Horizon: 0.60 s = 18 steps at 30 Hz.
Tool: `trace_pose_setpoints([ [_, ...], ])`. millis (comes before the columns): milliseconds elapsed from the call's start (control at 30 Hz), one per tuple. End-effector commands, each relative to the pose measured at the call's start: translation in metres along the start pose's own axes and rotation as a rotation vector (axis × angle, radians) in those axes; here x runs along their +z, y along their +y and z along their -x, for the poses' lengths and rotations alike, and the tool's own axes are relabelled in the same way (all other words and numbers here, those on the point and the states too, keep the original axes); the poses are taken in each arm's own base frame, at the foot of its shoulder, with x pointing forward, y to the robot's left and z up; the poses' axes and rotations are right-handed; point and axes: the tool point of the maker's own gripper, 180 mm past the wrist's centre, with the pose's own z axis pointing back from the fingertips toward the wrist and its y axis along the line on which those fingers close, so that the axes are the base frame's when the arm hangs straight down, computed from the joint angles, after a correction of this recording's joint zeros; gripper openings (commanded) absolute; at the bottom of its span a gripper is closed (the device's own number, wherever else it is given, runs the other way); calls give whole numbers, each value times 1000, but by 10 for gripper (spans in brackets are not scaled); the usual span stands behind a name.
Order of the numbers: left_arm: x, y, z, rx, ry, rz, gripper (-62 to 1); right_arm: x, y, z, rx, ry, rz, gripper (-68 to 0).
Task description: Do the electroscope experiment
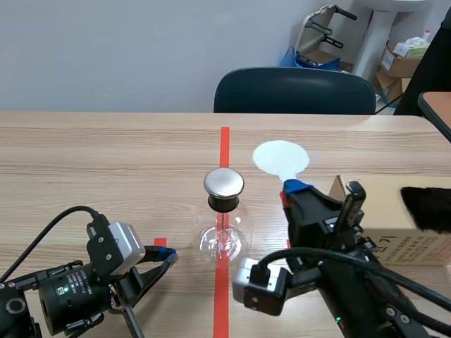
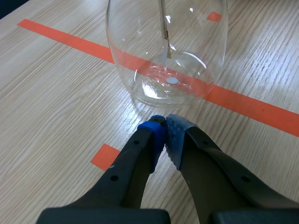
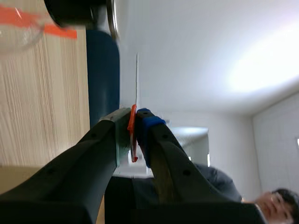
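Observation:
The electroscope is a clear glass flask [image 1: 223,238] with a round metal cap [image 1: 224,183], standing on the orange tape line mid-table. Inside hangs a thin rod with foil leaves [image 2: 164,32]. My left gripper [image 1: 168,255] lies low on the table beside the flask, shut on nothing, its tips [image 2: 164,133] just short of the glass base [image 2: 166,88]. My right gripper [image 1: 294,189] is shut on the red handle [image 3: 133,135] of a white round paddle [image 1: 280,156], held up right of the metal cap and seen edge-on [image 3: 137,77] in the right wrist view.
A cardboard box [image 1: 384,225] stands at the right with a black fur piece [image 1: 427,208] on it. A dark blue chair [image 1: 294,91] is behind the far table edge. Part of a person shows in the right wrist view, low beyond the gripper.

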Motion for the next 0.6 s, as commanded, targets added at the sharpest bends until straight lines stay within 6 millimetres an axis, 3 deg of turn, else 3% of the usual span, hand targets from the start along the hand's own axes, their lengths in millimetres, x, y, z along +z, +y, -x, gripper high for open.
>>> trace_pose_setpoints([
  [0, -3, 2, -10, 0, -36, -5, -582, -4, -11, -2, 22, -38, 40, -658],
  [300, -3, 2, -10, 0, -36, -5, -582, 2, -11, -41, 28, -254, 44, -658],
  [567, -3, 2, -10, 1, -37, -5, -582, 4, -11, -46, 29, -285, 44, -658],
])
